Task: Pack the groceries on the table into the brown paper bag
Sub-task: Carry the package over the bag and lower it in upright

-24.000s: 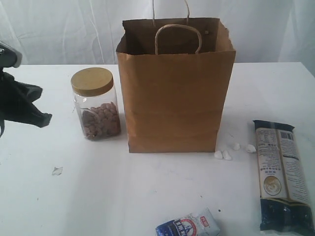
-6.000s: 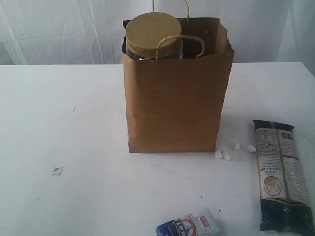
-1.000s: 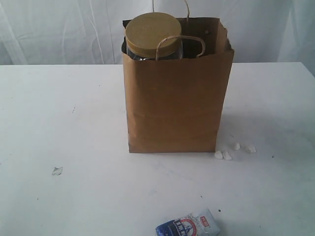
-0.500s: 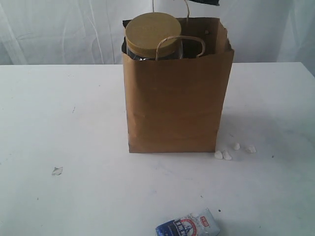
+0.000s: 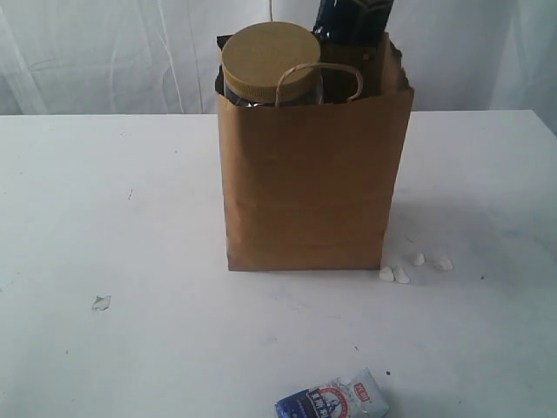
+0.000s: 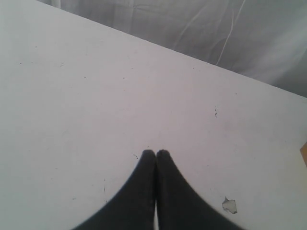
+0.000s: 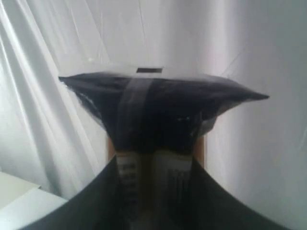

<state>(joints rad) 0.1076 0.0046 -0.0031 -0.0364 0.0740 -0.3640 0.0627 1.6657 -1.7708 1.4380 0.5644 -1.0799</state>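
The brown paper bag [image 5: 309, 174] stands upright in the middle of the white table [image 5: 130, 226]. The clear jar's tan lid [image 5: 265, 57] sticks out of the bag's mouth on the left. The long dark packet [image 5: 352, 19] hangs upright over the right side of the mouth, its lower end just behind the rim. My right gripper [image 7: 154, 160] is shut on this packet [image 7: 158, 100] and sits above the exterior view. The small blue-white packet [image 5: 335, 401] lies at the table's front edge. My left gripper [image 6: 156, 152] is shut and empty over bare table.
Tiny white bits [image 5: 400, 272] lie by the bag's right front corner. A small pale scrap [image 5: 101, 302] sits on the left of the table; the left wrist view shows this scrap [image 6: 230, 205] near the left gripper. White curtain hangs behind.
The long dark packet has come down from above into view, from just its tip at the top edge to hanging at the bag's mouth. The left gripper has moved out of the exterior view.
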